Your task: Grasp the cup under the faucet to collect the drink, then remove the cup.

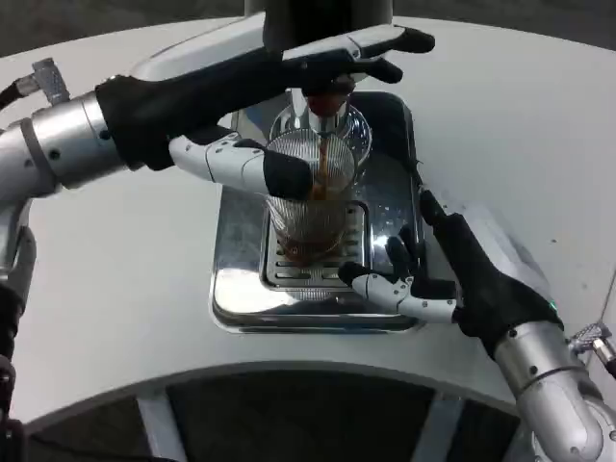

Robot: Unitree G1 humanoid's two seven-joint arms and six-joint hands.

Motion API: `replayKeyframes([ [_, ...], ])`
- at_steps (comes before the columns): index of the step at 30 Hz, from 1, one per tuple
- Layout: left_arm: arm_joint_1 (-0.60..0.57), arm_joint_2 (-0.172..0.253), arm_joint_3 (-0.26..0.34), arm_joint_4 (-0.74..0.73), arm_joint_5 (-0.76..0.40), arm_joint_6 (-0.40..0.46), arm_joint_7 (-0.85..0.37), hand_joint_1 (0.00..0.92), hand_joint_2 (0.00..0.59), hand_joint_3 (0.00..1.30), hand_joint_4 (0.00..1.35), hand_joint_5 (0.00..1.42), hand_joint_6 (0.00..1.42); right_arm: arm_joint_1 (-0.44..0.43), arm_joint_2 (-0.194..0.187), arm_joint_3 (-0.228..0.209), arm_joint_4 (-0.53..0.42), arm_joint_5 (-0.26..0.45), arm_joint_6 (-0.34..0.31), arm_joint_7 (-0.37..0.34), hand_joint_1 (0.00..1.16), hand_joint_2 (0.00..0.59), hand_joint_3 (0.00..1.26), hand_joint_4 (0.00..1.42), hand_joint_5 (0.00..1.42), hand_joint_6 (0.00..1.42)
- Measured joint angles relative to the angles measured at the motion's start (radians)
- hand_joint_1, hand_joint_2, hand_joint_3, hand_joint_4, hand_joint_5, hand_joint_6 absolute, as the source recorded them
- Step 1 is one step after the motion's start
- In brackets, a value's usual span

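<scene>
Chrome drip tray (241, 298) sits mid-counter (115, 289), slotted grate (289, 274) in its centre; dark dispenser body (327, 19) overhangs at 12 o'clock, faucet (322, 101) dropping a brown stream. Clear ribbed cup (313, 192) stands on the grate directly under the faucet, partly filled with brown drink. Left robot hand (250, 159) comes in from 9 o'clock and is open above the cup, fingers reaching behind by the faucet. Right robot hand (433, 274) is released, fingers apart, hovering above the tray's edge at 4 o'clock of the cup, not touching it.
</scene>
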Motion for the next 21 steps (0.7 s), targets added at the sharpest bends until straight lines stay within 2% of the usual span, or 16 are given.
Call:
replayKeyframes([
  [21, 0.023, 0.007, 0.002, 0.0, 0.002, 0.011, 0.01, 0.0, 0.032, 0.09, 0.0, 0.13, 0.04, -0.125, 0.004, 0.047, 0.109, 0.075, 0.0, -0.042, 0.63, 0.199, 0.0, 0.0, 0.0, 0.0],
])
